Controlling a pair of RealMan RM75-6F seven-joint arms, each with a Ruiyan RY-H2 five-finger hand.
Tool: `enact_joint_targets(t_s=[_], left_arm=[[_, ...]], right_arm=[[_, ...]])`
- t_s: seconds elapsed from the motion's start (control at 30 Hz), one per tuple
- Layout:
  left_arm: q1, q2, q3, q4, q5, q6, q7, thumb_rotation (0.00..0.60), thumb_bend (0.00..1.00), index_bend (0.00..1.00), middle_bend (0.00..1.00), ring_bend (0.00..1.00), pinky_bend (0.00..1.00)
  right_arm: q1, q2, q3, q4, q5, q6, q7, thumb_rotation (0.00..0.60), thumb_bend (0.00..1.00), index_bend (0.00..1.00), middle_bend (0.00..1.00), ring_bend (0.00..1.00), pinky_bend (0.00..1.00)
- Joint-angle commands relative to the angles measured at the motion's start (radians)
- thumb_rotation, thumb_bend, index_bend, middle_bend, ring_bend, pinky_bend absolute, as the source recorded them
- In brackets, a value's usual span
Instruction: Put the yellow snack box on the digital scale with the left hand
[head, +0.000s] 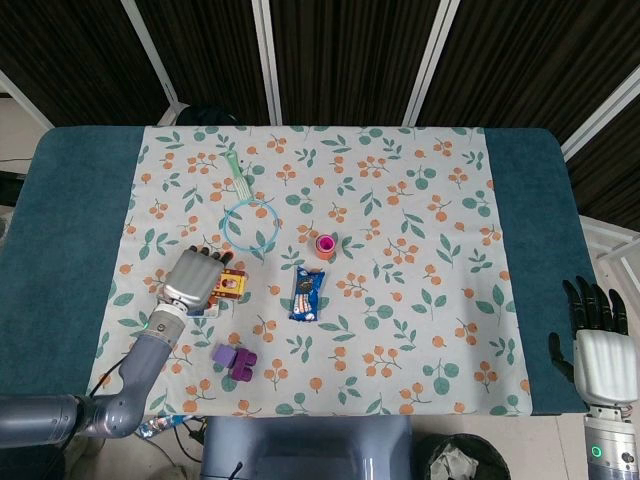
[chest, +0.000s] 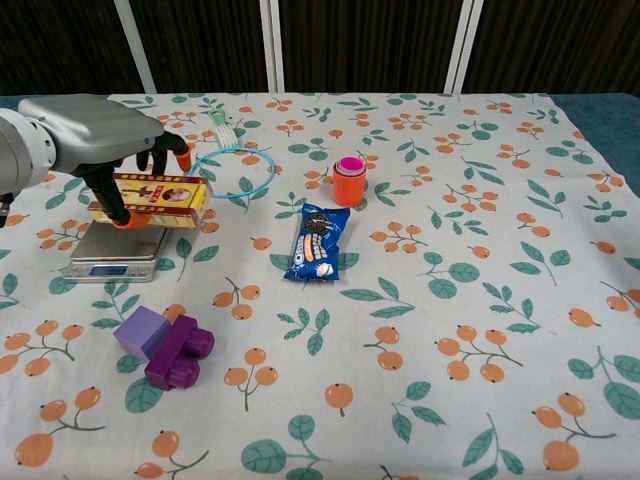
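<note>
My left hand grips the yellow snack box, which carries a red label, and holds it level just above the digital scale. In the head view the hand covers nearly all of the scale. I cannot tell whether the box touches the scale's plate. My right hand hangs off the table's right edge, fingers apart and holding nothing.
A blue snack packet lies mid-table, with an orange cup with a pink lid behind it. Purple blocks sit in front of the scale. A blue ring and a green brush lie behind the scale.
</note>
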Motion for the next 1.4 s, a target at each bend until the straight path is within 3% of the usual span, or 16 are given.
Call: enact_joint_targets(t_s=[0.03,0.3,0.63,0.73,0.9,1.07,1.23,1.4], left_arm=[[0.002,0.004,-0.001,0.041,-0.056,-0.032,-0.011,0.600,0.36,0.25,0.50,0.31,0.37],[-0.017,-0.014,0.006,0.066,-0.136,-0.060,0.005,0.600,0.36,0.25,0.50,0.31,0.37],[-0.021,-0.032,0.020,0.081,-0.181,-0.013,0.034,0.600,0.36,0.24,0.48,0.31,0.37],[-0.022,-0.039,0.025,0.090,-0.186,-0.011,0.037,0.600,0.34,0.22,0.38,0.26,0.35],[-0.032,-0.038,0.033,0.087,-0.216,-0.024,0.058,0.600,0.18,0.12,0.18,0.09,0.23],[-0.042,0.003,0.024,0.030,-0.250,-0.028,0.056,0.600,0.10,0.04,0.07,0.00,0.16],[-0.022,0.071,0.004,-0.071,-0.191,0.034,0.006,0.600,0.10,0.03,0.05,0.00,0.15],[0.057,0.177,0.032,-0.217,0.000,0.142,-0.087,0.600,0.10,0.03,0.06,0.00,0.13]], right_arm=[[0.001,-0.001,0.001,0.000,0.003,-0.002,-0.003,0.600,0.51,0.03,0.07,0.06,0.03],[0.002,-0.005,0.002,0.002,0.005,-0.003,-0.009,0.600,0.51,0.03,0.07,0.06,0.03],[0.001,-0.001,0.002,0.006,0.007,-0.004,0.001,0.600,0.51,0.03,0.07,0.06,0.03],[0.001,-0.001,0.001,0.006,0.007,-0.005,0.002,0.600,0.51,0.03,0.07,0.06,0.03],[0.001,-0.001,0.002,0.003,0.007,-0.004,-0.001,0.600,0.51,0.03,0.07,0.06,0.03],[0.002,-0.002,0.001,0.002,0.007,-0.004,-0.005,0.600,0.51,0.03,0.07,0.06,0.03],[0.003,-0.004,0.000,0.004,0.007,-0.006,-0.006,0.600,0.51,0.03,0.07,0.06,0.03],[0.004,-0.004,-0.001,0.004,0.005,-0.008,-0.006,0.600,0.51,0.03,0.07,0.06,0.03]])
